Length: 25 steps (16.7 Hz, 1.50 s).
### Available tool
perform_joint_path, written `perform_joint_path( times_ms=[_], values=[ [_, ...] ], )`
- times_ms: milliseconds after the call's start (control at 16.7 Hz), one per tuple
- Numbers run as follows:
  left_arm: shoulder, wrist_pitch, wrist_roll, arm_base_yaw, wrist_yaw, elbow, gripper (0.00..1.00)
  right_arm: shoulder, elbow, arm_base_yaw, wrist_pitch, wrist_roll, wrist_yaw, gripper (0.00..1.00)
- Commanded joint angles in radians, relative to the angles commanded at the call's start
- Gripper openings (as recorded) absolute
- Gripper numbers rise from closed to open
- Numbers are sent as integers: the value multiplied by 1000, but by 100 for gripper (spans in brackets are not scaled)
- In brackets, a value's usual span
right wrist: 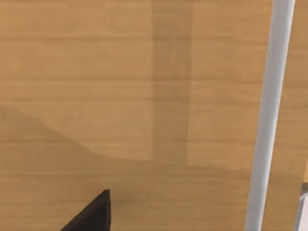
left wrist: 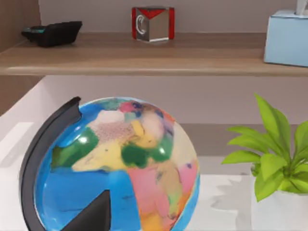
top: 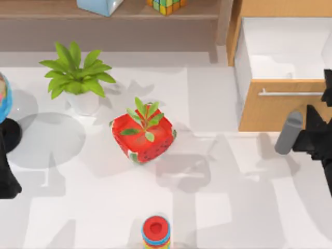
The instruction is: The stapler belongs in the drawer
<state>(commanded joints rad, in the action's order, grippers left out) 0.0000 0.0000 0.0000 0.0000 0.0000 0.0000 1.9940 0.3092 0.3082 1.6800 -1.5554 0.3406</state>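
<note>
The pale grey wrist camera of my right arm hangs tilted just in front of the drawer's tan front panel (top: 270, 111), below the left end of its silver bar handle (top: 290, 93). My right gripper (top: 303, 137) reaches in from the right edge and is open at the drawer's handle, holding nothing. The drawer stands pulled open, its white interior (top: 282, 49) bare. In the right wrist view the wooden drawer front (right wrist: 120, 96) is very close, with the handle (right wrist: 269, 115) running across it. My left arm (top: 6, 179) is parked at the left edge.
A red watermelon-patterned pot with a plant (top: 143, 133) sits mid-table, and a white-potted green plant (top: 78, 78) back left. The globe (left wrist: 120, 168) stands by my left arm. A ring stack (top: 156, 232) is at the front edge. A brown shelf (top: 109, 10) holds small items.
</note>
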Motion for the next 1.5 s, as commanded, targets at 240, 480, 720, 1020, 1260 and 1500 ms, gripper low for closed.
perform_joint_path(
  times_ms=[240, 480, 720, 1020, 1260, 1500],
  values=[
    [0, 0, 0, 0, 0, 0, 100, 0, 0, 0, 0, 0, 0, 85],
    [0, 0, 0, 0, 0, 0, 100, 0, 0, 0, 0, 0, 0, 55],
    [0, 0, 0, 0, 0, 0, 100, 0, 0, 0, 0, 0, 0, 25],
    [0, 0, 0, 0, 0, 0, 100, 0, 0, 0, 0, 0, 0, 0],
    [0, 0, 0, 0, 0, 0, 100, 0, 0, 0, 0, 0, 0, 0],
    [0, 0, 0, 0, 0, 0, 100, 3, 2, 0, -5, 3, -1, 0]
  ],
)
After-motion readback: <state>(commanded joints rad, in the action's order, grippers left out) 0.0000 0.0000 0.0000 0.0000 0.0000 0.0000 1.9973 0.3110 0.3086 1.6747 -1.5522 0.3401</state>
